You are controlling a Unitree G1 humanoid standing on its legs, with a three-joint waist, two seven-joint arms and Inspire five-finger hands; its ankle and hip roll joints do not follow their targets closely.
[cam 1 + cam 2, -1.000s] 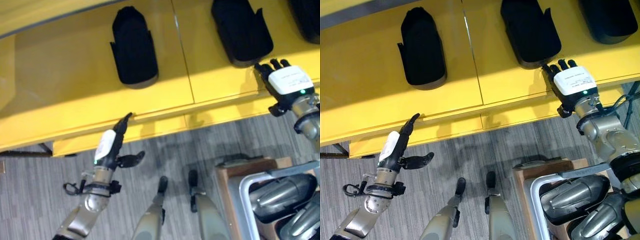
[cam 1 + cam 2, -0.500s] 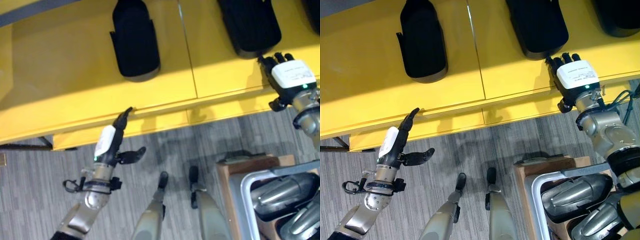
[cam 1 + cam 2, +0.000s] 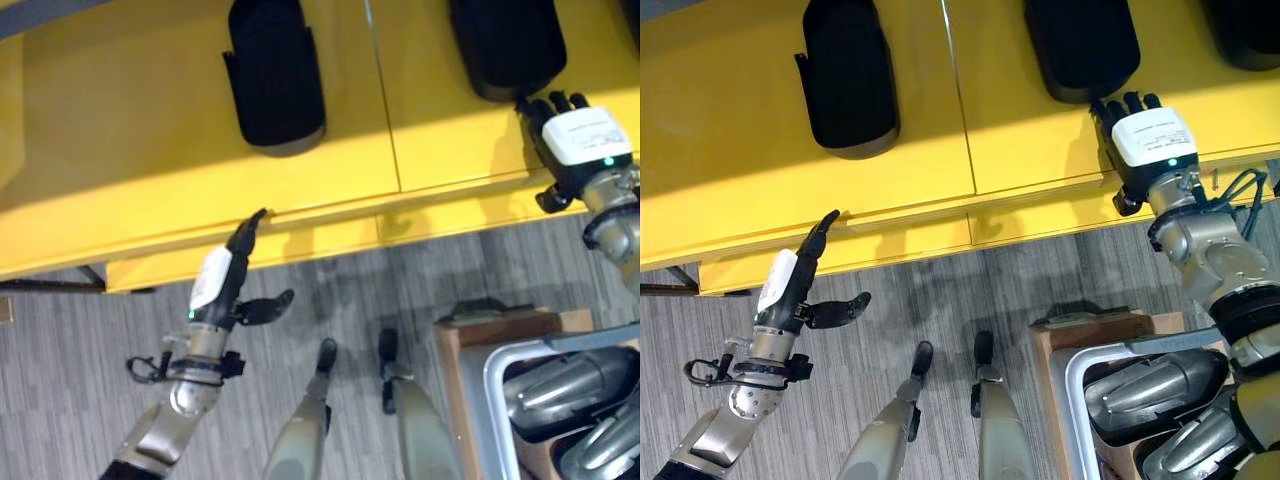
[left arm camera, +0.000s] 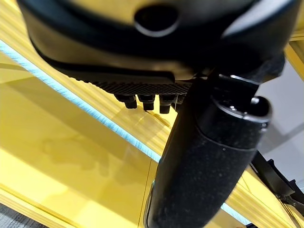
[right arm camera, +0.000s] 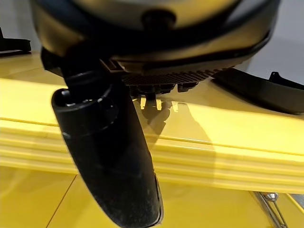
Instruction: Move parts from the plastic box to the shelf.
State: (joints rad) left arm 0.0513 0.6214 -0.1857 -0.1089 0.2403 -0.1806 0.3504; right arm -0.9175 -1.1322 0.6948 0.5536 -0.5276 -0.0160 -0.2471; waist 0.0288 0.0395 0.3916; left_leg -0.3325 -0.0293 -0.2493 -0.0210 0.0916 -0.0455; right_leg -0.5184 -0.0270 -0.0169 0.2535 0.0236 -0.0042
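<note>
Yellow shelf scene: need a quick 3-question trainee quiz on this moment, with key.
1. True or false: the right hand is holding a part.
2. Multiple choice: where do the silver-grey moulded parts lie? A) on the yellow shelf B) in the grey plastic box at lower right C) in the left hand
3. Fill in: the left hand's fingers point toward the shelf's front ____.

Key
1. False: it is open and empty, beside the middle black moulded part on the shelf.
2. B
3. Edge. The hand is open and holds nothing.
</note>
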